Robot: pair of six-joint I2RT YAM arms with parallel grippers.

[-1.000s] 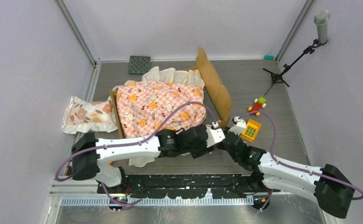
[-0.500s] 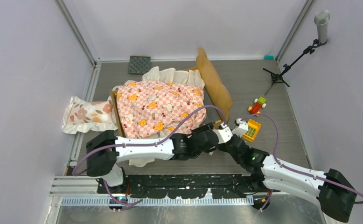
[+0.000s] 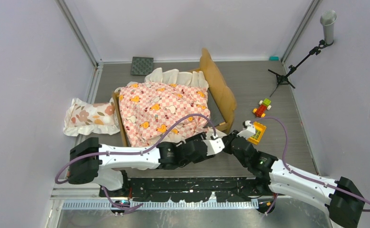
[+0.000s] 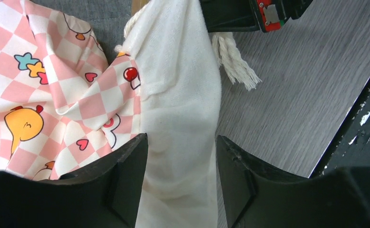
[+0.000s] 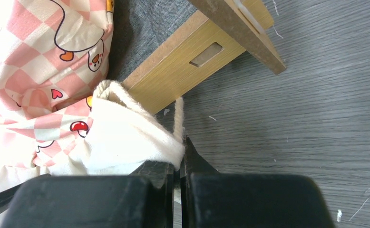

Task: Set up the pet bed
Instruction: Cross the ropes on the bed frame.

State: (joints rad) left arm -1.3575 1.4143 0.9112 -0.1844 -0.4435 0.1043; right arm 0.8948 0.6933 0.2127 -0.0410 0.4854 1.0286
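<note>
Top external view shows the grey desk [image 3: 273, 80] carrying the pet bed [image 3: 219, 90] left of centre, its wavy headboard on the right and its low end board on the left; a checkered sheet [image 3: 159, 107] covers nearly all of the mattress, leaving a dark strip bare along the headboard; a floral pillow [image 3: 90, 116] lies on the desk just beside the bed's left end, not on it; both arms reach in from the near edge and meet at the bed's near right corner. Over the last second the pair has moved only a little, staying at that corner by the sheet's cream frill; the sheet over the mattress looks little changed, so this reads as a tug to seat that corner. The right hand [image 5: 177, 159] is pressed together on the frill's edge, beside a loose cord [image 5: 177, 118] and just off the wooden frame; the left hand [image 4: 180, 147] stands apart with the frill between its fingers, and I cannot tell if they press it. By my judgement the sheet is almost laid; the pillow is not yet placed.
</note>
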